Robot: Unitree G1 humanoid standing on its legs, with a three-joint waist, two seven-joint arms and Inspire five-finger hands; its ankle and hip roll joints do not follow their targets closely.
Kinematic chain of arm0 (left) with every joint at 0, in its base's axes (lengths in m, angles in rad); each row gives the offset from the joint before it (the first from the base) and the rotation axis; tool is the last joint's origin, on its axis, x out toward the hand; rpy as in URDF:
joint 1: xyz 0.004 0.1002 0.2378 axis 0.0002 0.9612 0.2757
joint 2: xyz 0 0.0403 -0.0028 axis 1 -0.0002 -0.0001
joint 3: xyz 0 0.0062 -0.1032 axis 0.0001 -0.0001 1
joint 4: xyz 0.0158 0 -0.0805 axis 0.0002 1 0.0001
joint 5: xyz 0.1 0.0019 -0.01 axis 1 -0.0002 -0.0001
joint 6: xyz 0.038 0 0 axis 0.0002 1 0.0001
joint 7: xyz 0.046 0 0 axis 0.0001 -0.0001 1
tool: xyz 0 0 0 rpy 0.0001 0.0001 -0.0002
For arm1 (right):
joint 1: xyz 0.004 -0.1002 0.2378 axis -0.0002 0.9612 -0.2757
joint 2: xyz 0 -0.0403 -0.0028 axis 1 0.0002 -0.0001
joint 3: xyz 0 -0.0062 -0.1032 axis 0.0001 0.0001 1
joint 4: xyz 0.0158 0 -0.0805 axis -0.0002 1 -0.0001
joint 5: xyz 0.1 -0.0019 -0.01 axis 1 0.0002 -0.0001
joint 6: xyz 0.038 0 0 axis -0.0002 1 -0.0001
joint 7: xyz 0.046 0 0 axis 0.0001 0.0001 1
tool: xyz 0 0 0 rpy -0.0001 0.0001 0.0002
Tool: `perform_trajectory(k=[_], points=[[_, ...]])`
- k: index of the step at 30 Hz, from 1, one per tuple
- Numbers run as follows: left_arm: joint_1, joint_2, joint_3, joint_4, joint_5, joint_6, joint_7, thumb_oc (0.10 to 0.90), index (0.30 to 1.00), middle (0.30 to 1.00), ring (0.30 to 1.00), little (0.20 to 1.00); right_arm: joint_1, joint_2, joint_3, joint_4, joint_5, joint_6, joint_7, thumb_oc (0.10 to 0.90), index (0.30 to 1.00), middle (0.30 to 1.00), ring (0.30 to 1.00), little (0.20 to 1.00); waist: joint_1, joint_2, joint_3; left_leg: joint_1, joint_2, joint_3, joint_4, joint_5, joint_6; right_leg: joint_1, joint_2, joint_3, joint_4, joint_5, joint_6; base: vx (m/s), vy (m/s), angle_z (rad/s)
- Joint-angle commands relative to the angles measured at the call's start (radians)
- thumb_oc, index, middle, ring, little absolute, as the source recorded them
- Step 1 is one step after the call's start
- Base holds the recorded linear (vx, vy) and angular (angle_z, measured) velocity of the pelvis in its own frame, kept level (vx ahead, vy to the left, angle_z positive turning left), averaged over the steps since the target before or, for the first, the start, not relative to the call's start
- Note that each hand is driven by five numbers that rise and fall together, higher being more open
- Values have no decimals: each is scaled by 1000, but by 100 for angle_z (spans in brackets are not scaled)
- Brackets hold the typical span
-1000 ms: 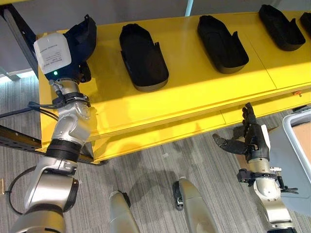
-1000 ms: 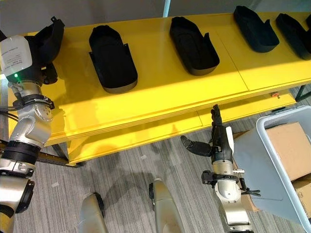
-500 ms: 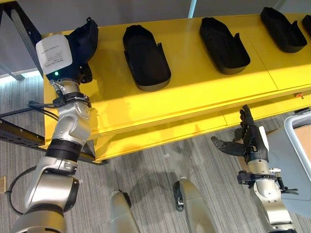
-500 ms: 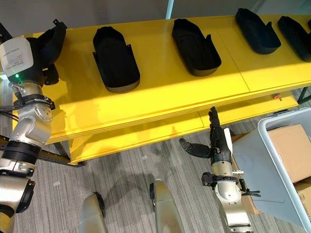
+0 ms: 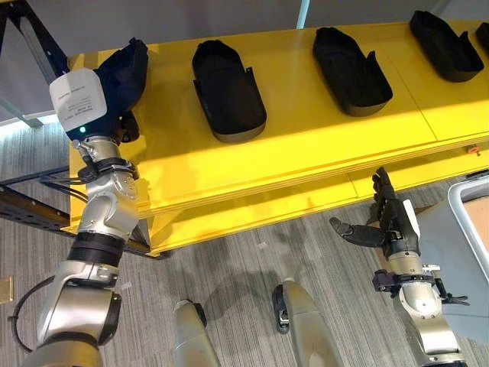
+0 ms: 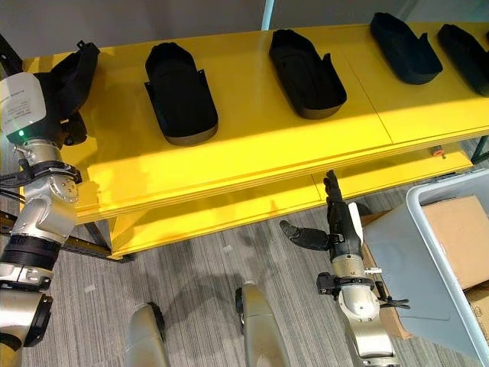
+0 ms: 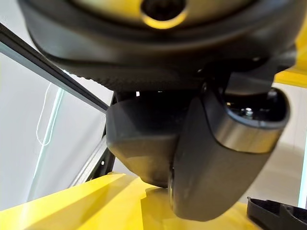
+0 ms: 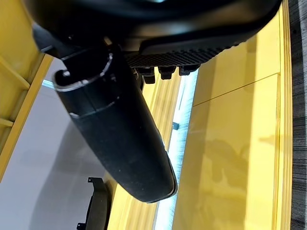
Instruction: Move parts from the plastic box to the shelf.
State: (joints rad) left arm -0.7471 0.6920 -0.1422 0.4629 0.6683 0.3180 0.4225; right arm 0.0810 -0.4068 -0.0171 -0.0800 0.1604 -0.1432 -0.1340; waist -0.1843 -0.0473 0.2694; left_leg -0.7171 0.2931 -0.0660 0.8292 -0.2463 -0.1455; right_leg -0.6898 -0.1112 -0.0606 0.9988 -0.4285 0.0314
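held at the far left end of the yellow flat-topped metal shelf [image 5: 306, 145]: a black moulded plastic shell part [image 5: 126, 73], long and scoop-shaped, tilted up on edge over that end. gripped by the left hand [image 5: 114, 115], though from the head views could not tell how the fingers wrapped it, being tucked behind the part. laid open-side up along the shelf, to the right of the held piece: four more black shell parts, the nearest [image 5: 227, 90], then [image 5: 351, 60], with two further right [image 6: 403, 47] [image 6: 466, 46]. hung below the shelf's front edge, above the floor: the right hand [image 5: 390, 225], fingers straight, thumb out, empty. stood in front of the shelf, right of the right hand, low down: the grey plastic box [image 6: 432, 252] with a brown cardboard carton [image 6: 458, 237] inside. judged light, rigid, thin-walled and rather smooth; best taken by a side wall or rim, set down flat and gently.
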Motion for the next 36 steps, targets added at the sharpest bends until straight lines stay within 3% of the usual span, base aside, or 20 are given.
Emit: perform_trajectory(k=[1, 15, 16, 17, 34, 36], points=[[40, 48, 26, 62, 42, 27, -98, 400, 300, 300, 300, 300, -39, -48, -69, -160, 1, -74, -8, 900, 1000, 1000, 1000, 1000, 8, 17, -27, 20, 7, 11, 27, -56, 75, 69, -9, 39, -89, -5, 4, 0, 0, 0], [-17, 17, -90, 191, 48, -3, -183, 400, 300, 300, 300, 300, -43, -55, -58, -164, 14, -81, -1, 900, 1000, 1000, 1000, 1000, 0, 19, -19, 14, 5, 14, 35, -55, 77, 52, -11, 46, -72, -4, 4, 0, -2, 0], [-20, 15, -95, 198, 44, -7, -188, 480, 413, 413, 413, 413, -44, -54, -59, -163, 14, -81, -2, 900, 1000, 1000, 1000, 1000, 0, 19, -18, 14, 5, 14, 36, -54, 77, 51, -12, 45, -70, -4, 4, 0, 0, 0], [-26, 11, -108, 201, 44, -11, -197, 900, 1000, 1000, 1000, 1000, -46, -55, -55, -162, 13, -82, -2, 900, 1000, 1000, 1000, 1000, -1, 21, -16, 14, 4, 15, 36, -54, 77, 51, -13, 45, -68, -5, 4, 0, 0, 0], [-64, 39, -201, 339, 36, -52, -297, 900, 1000, 1000, 1000, 1000, -46, -59, -47, -154, 17, -87, 21, 900, 1000, 1000, 1000, 1000, 1, 29, -12, 23, -1, 24, 26, -47, 75, 50, -23, 52, -65, 4, 9, 0, 0, 0], [-71, 52, -229, 409, 32, -69, -301, 900, 1000, 1000, 1000, 1000, -47, -64, -39, -154, 23, -95, 22, 900, 1000, 1000, 1000, 1000, -2, 28, -12, 24, 2, 25, 24, -44, 74, 49, -24, 51, -67, 6, 10, 0, 0, 0]])
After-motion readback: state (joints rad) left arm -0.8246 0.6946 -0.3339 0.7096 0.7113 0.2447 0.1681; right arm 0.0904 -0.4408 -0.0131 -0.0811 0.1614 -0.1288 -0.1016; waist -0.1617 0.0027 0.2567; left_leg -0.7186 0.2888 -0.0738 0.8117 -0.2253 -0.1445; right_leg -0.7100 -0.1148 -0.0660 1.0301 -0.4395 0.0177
